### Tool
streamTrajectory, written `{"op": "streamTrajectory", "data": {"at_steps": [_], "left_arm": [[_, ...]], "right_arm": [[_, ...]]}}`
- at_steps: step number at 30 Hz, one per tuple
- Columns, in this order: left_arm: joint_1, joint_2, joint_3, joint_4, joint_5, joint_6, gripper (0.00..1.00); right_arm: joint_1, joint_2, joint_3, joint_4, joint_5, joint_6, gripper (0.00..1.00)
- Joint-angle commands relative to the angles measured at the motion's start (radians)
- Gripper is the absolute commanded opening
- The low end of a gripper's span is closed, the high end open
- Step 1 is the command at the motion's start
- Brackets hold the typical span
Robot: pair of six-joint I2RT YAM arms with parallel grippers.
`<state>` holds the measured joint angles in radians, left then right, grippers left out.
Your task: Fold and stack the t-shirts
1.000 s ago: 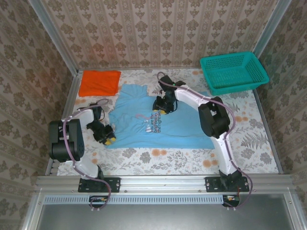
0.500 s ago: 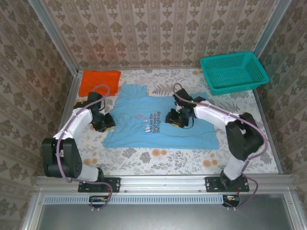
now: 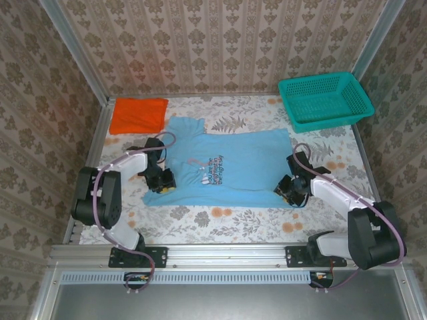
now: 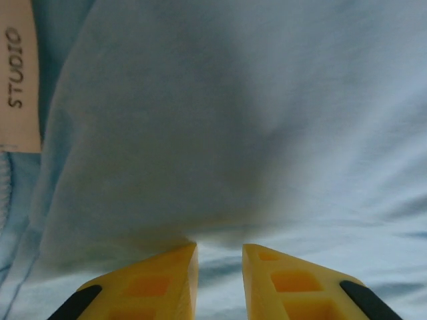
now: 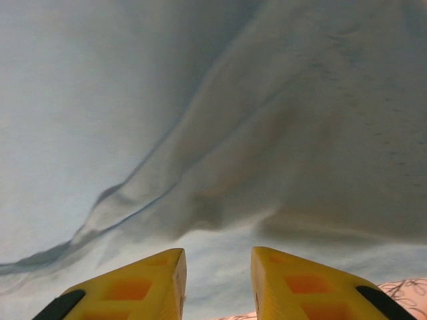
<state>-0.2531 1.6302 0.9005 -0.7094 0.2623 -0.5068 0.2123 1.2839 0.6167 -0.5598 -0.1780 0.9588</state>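
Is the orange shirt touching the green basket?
Apart. The top view shows the orange t-shirt in the table's far left corner and the teal mesh basket in the far right corner, with bare flowered table between them.

Table: flat top under a pale floral-print cover, walled in by patterned panels. Directly on it: light blue cloth t-shirt with a small dark-and-white chest print, spread mostly flat across the centre of the frame, collar toward the left; plain bright orange cloth t-shirt, folded, upper left, apart from the blue one; teal plastic mesh basket, upper right corner.
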Motion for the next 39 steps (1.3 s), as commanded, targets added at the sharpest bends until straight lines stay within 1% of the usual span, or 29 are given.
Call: {"op": "streamTrajectory", "data": {"at_steps": [1, 5, 7, 11, 14, 17, 21, 27, 29, 32, 34, 37, 39], "left_arm": [[0.002, 0.007, -0.040, 0.003, -0.051, -0.028, 0.24], [0.002, -0.035, -0.096, -0.024, -0.072, -0.058, 0.25], [0.002, -0.070, -0.129, -0.039, -0.078, -0.068, 0.25], [0.002, -0.145, -0.184, -0.069, -0.072, -0.081, 0.26], [-0.016, -0.199, -0.201, -0.097, -0.080, -0.104, 0.27], [-0.022, -0.212, -0.197, -0.137, -0.081, -0.138, 0.27], [-0.025, -0.227, -0.210, -0.158, -0.098, -0.165, 0.26], [-0.018, -0.255, -0.211, -0.206, -0.137, -0.211, 0.28], [-0.017, -0.262, -0.207, -0.221, -0.132, -0.218, 0.28], [-0.009, -0.282, -0.185, -0.256, -0.140, -0.219, 0.28], [-0.002, -0.300, -0.135, -0.287, -0.151, -0.209, 0.28], [0.021, -0.305, -0.001, -0.316, -0.138, -0.180, 0.33], [0.033, -0.270, 0.129, -0.317, -0.123, -0.153, 0.37]], "right_arm": [[-0.004, 0.022, -0.037, 0.000, 0.009, 0.061, 0.33], [-0.005, 0.045, -0.062, -0.087, -0.009, 0.060, 0.32], [-0.002, 0.033, -0.087, -0.111, -0.040, 0.044, 0.32], [0.010, -0.031, -0.142, -0.135, -0.101, 0.044, 0.32], [0.041, -0.079, -0.149, -0.175, -0.108, 0.074, 0.33], [0.068, -0.117, -0.160, -0.197, -0.124, 0.097, 0.33], [0.106, -0.169, -0.182, -0.244, -0.113, 0.145, 0.33], [0.111, -0.328, -0.236, -0.319, -0.097, 0.213, 0.34], [0.111, -0.349, -0.226, -0.335, -0.087, 0.218, 0.35], [0.112, -0.349, -0.196, -0.336, -0.093, 0.216, 0.39], [0.113, -0.345, -0.152, -0.342, -0.087, 0.205, 0.45], [0.113, -0.344, -0.063, -0.317, -0.079, 0.168, 0.52], [0.114, -0.342, 0.027, -0.287, -0.048, 0.119, 0.58]]}}
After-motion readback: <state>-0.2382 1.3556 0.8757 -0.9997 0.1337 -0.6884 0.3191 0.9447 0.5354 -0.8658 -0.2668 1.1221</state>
